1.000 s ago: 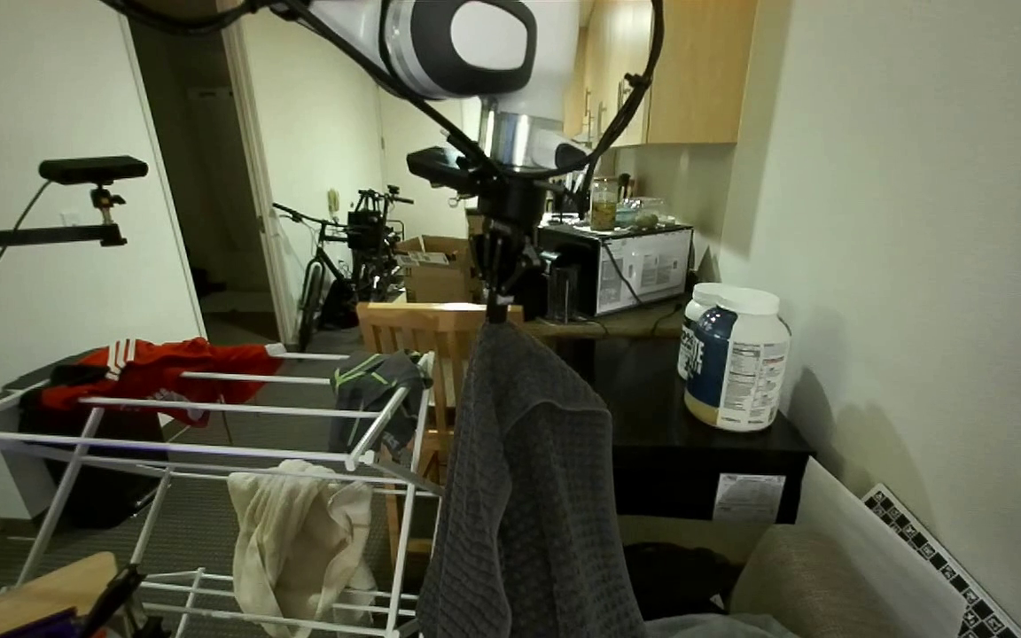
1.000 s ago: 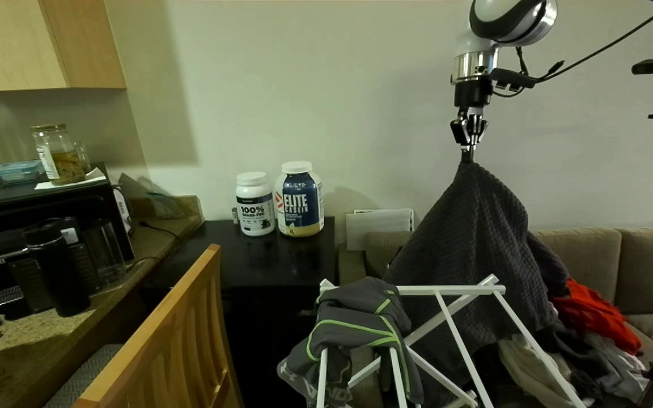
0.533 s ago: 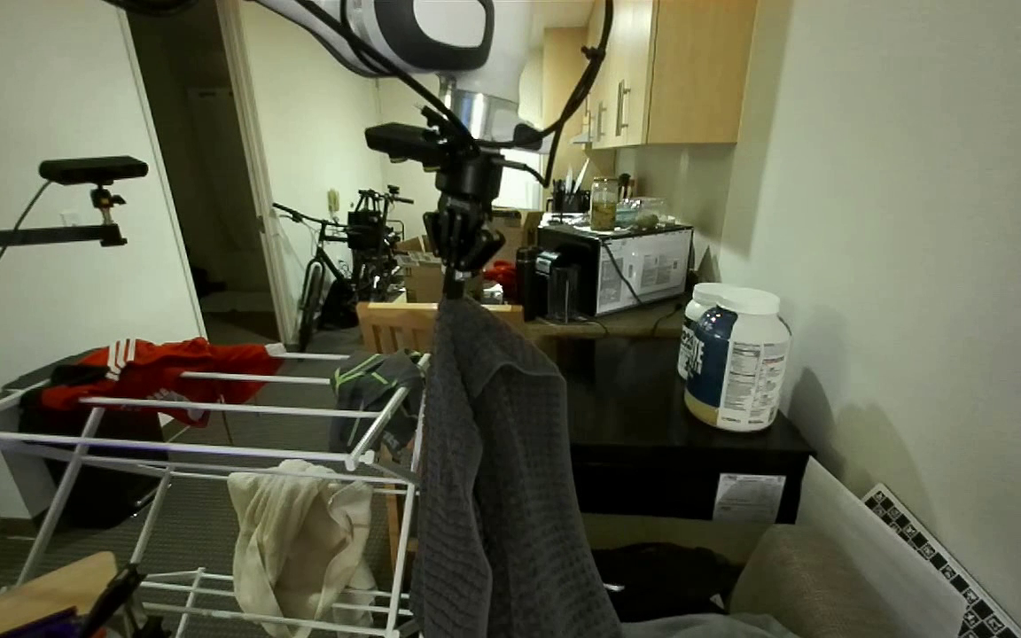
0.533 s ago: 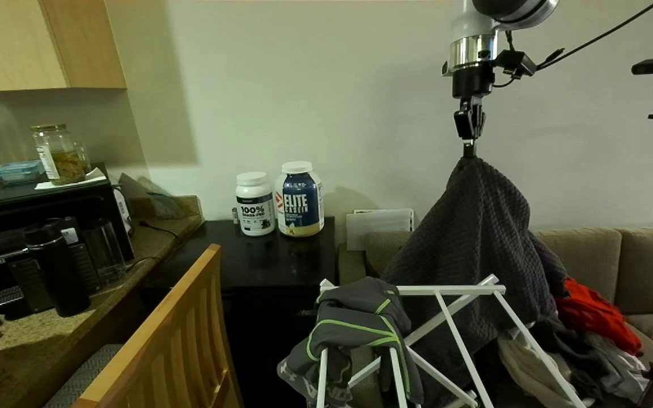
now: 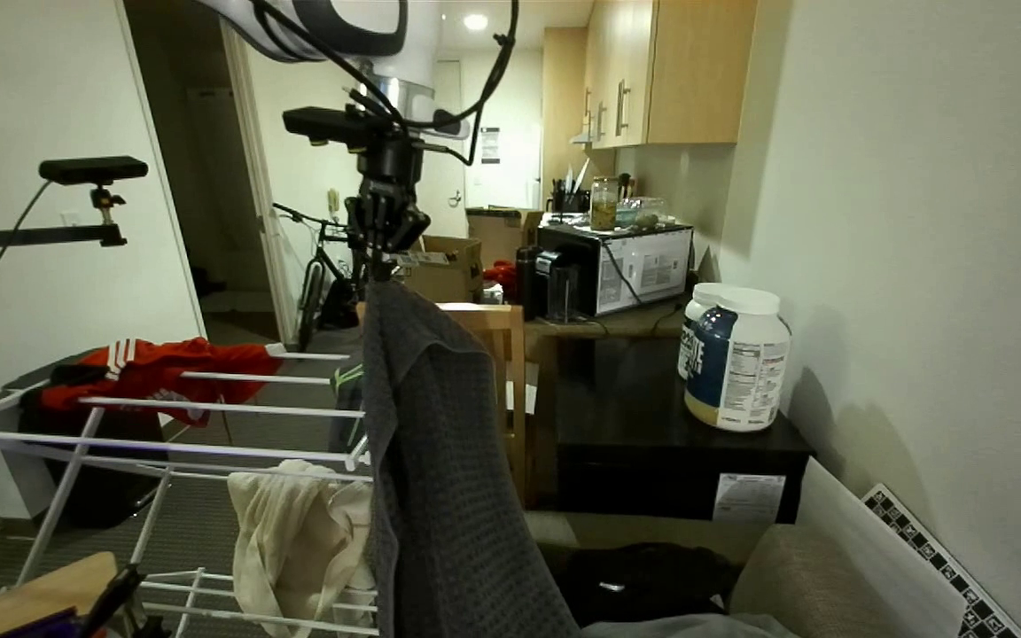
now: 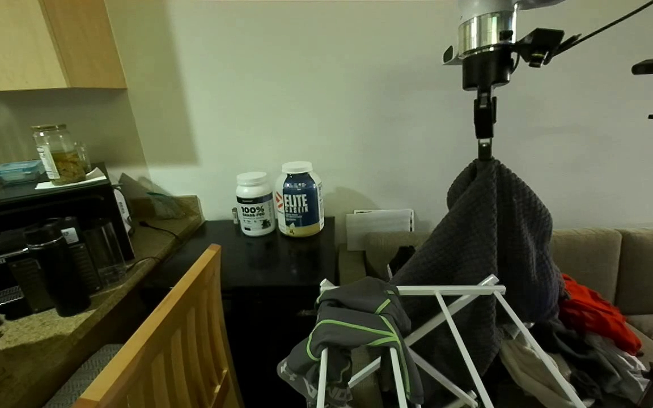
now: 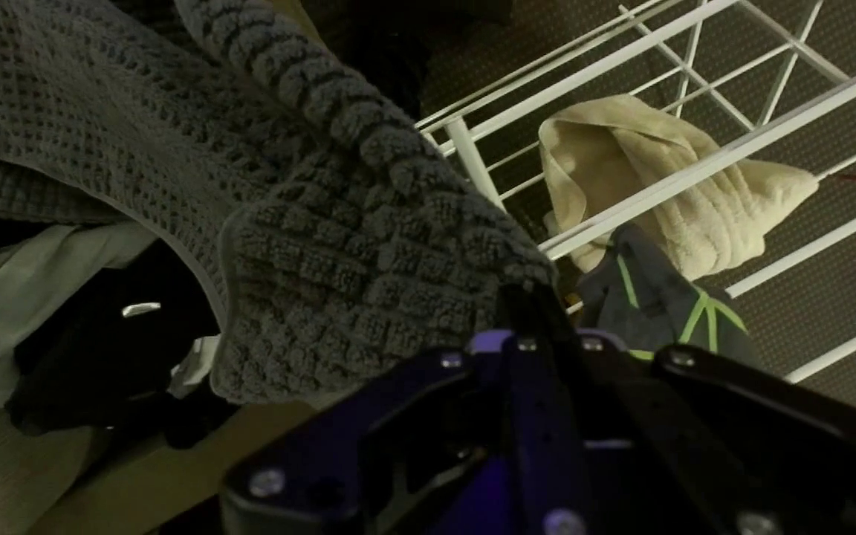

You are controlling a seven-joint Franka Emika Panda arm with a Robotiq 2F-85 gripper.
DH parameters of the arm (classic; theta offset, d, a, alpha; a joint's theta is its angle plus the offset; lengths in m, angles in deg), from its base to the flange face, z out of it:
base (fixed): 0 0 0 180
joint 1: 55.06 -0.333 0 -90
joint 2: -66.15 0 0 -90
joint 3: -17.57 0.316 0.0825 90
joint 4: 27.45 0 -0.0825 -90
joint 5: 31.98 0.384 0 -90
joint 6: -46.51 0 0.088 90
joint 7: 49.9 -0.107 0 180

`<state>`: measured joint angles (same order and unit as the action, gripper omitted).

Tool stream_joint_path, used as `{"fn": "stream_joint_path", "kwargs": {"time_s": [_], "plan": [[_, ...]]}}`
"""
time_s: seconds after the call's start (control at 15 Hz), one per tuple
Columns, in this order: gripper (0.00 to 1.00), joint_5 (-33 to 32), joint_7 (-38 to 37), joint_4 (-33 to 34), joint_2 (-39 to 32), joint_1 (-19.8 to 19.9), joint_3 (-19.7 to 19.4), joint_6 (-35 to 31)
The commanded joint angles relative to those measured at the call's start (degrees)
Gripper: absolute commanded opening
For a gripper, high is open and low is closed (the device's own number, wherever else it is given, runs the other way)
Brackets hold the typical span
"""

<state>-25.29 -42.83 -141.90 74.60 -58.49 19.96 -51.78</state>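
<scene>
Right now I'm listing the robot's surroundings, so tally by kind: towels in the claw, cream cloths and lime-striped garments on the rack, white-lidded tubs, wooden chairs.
Grey towel, in the claw: 1
Cream cloth, on the rack: 1
Lime-striped garment, on the rack: 1
White-lidded tubs: 2
Wooden chair: 1
Total: 6

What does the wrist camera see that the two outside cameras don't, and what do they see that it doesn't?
Only the wrist view shows the small screws on the gripper clearly; from outside they are too tiny to make out.

Only the exterior views show the tub with the blue label, the glass jar and the wooden cupboard.

All three share the gripper shut on the gray towel, the white drying rack and the gray clothing with green lines.
</scene>
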Motion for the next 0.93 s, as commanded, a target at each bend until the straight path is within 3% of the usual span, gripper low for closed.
{"fn": "stream_joint_path", "kwargs": {"time_s": [0.0,0.47,0.87], "plan": [[0.01,2.53,3.15,-5.16,7.87,-2.39,1.47,0.91],[0.01,7.41,3.45,-8.97,14.32,-8.15,3.94,2.09],[0.01,11.74,3.49,-7.91,17.48,-10.96,4.60,5.02]]}}
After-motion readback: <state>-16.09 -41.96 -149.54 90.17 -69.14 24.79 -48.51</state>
